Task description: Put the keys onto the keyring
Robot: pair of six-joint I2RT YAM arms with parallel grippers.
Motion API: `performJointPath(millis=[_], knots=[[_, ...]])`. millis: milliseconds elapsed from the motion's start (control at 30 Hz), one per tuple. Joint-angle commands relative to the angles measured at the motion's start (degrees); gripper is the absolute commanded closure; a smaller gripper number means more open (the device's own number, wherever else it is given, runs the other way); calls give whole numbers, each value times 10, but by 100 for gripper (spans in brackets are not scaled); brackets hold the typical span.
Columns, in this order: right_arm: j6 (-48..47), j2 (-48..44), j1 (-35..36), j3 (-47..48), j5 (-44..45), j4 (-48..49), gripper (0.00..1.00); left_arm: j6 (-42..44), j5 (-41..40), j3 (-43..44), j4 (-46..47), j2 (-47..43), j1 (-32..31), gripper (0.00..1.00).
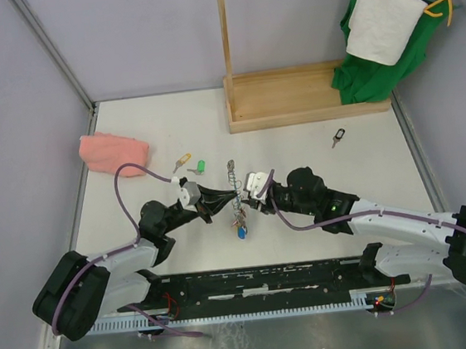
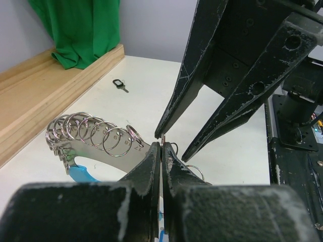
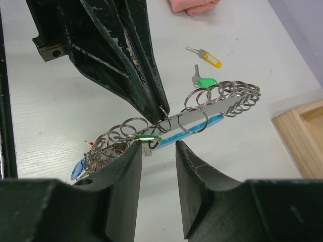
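1. Silver metal makes up the keyring (image 1: 232, 177). It is a long flat bar with lots of small round rings on it and a blue tag at one end. It is in the middle of the table (image 1: 365, 161), between the two grippers.
2. The left gripper (image 2: 160, 147) is pressed tight together. It pinches a small ring near the bar's middle and seems to hold it a little way off the table.
3. The right gripper (image 3: 159, 148) is spread apart, and a small ring sits between its tips. It is just beside the keyring, at 3 o'clock from it in the top view. A small green tag on the keyring sits right by one fingertip.
4. The yellow key (image 3: 209, 58) and the green key (image 3: 204, 81) lie flat on the table near each other, at about 10 o'clock from the keyring. Past them, the same way, lies a pink cloth (image 1: 112, 154). The black key (image 1: 339, 137) lies alone at 2 o'clock, well apart.
5. I think the keyring is hard and stiff, but its little rings are loose and will swing. The smooth metal looks slippery. The flat bar is the best place to hold, not the wobbly rings.
6. The keys look light and thin, so they may slide when pushed. I think the plastic head is the best part to grab, as it is thicker and less slippery. That leaves the metal end free to go on a ring.
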Motion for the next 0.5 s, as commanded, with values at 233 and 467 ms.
performJointPath(millis=[233, 467], knots=[[38, 20, -1, 12, 4, 52, 67, -18, 0, 12, 80, 3, -3, 97], [41, 16, -2, 12, -2, 63, 69, -19, 3, 15, 86, 14, -4, 97]])
